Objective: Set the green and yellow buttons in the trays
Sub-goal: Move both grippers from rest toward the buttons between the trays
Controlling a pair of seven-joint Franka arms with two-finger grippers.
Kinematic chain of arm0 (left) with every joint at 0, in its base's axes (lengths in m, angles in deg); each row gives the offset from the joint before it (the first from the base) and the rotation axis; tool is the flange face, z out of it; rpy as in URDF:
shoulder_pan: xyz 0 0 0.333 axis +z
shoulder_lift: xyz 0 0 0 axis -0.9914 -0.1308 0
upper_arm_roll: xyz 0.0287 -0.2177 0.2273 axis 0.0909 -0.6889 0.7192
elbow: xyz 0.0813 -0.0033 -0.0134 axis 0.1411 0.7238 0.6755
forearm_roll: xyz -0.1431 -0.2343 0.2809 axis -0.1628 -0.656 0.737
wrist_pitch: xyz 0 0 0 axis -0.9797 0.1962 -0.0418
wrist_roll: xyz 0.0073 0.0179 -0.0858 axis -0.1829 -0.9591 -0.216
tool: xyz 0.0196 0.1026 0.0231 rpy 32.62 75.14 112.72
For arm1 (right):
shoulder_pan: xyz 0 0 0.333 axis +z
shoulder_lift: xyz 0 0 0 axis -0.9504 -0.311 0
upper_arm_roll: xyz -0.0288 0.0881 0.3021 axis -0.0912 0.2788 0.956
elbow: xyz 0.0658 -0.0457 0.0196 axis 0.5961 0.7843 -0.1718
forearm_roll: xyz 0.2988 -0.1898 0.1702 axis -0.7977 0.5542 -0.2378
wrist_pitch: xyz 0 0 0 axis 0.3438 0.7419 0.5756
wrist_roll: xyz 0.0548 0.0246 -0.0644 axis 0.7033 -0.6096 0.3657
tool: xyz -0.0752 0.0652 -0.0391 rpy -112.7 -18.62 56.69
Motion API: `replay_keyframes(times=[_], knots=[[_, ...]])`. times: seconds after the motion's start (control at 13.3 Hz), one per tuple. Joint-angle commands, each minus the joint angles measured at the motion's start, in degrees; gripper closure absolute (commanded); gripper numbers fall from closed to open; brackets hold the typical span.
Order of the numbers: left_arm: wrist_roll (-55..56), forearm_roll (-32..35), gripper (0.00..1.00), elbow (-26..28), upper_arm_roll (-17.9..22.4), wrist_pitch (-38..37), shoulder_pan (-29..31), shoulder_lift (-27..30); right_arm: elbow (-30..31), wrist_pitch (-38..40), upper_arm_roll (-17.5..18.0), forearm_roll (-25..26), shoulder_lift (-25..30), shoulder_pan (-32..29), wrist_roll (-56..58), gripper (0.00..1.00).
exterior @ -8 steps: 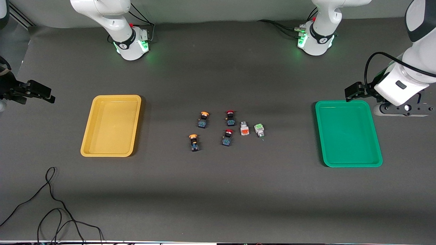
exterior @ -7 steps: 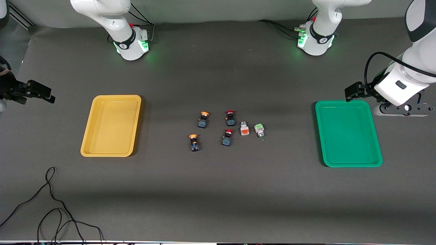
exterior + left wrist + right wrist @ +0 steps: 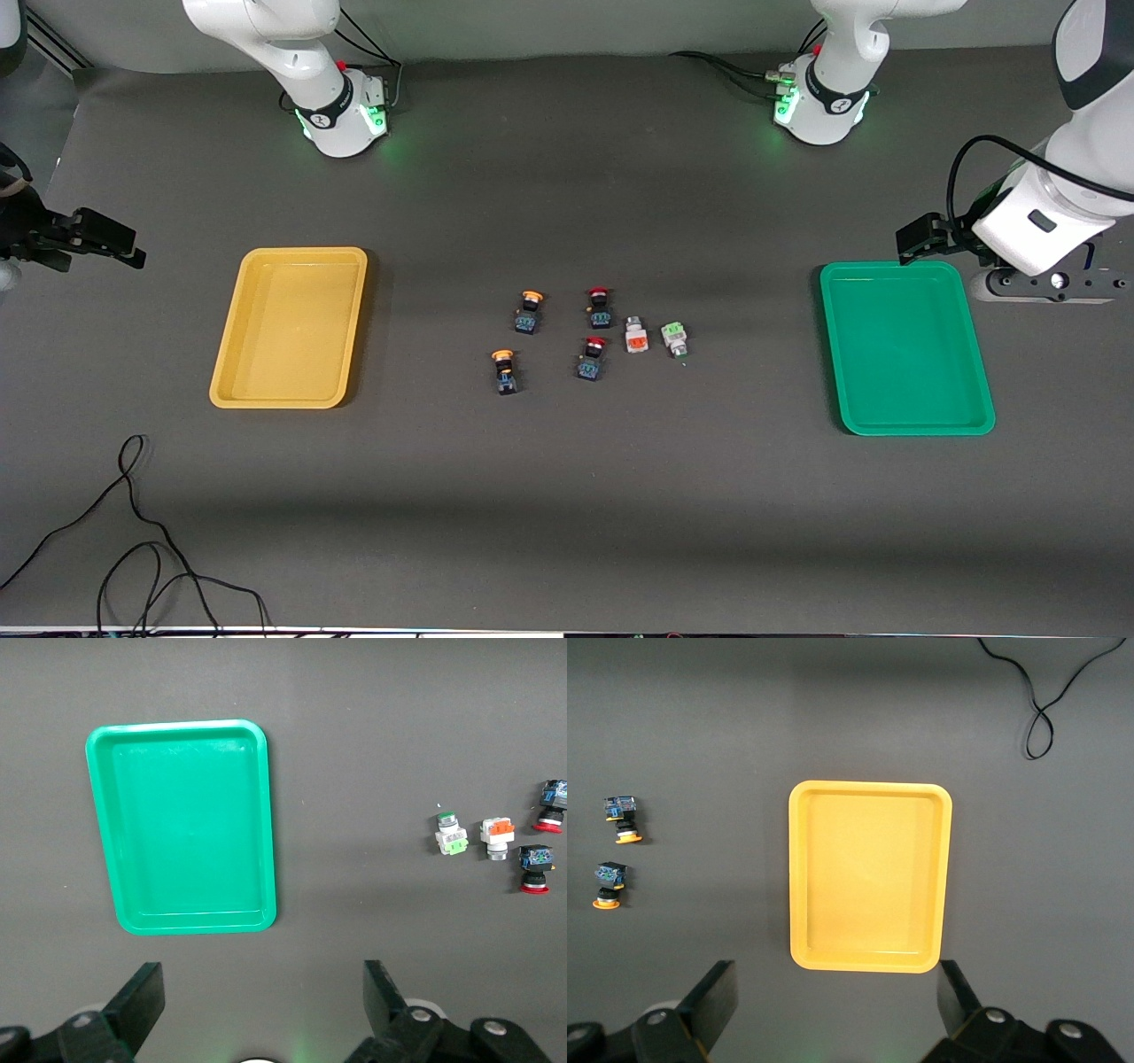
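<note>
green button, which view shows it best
The left wrist view: the green button shows largest there, green face clear, lying beside an orange-faced white switch. The front view shows it small, among the other switches. The right wrist view misses it.

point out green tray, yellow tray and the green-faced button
green tray (image 3: 905, 354): front view, bare floor.
yellow tray (image 3: 288, 330): front view, bare floor.
green-faced button (image 3: 674, 334): front view, green face of the white block.

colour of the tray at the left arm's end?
Green tray, plain, nothing in it. Clearest in the left wrist view.
</note>
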Motion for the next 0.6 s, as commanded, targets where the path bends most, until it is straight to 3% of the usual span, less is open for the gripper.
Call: replay_keyframes(times=[0.0,0.23,0.53], knots=[[-0.92,-0.63,0.00,0.77,-0.27,-0.39,0.39,0.83,0.96,-0.96,0.01,0.99,-0.07,3.20,0.43,0.00],[-0.92,-0.63,0.00,0.77,-0.18,-1.10,0.83,0.83,3.16,-2.18,0.10,0.11,-0.07,5.75,-0.71,0.00],[1.01,-0.63,0.00,0.77,-0.53,-0.40,-0.22,0.31,9.13,-10.69,0.10,-0.24,-0.07,12.94,-9.92,0.00]])
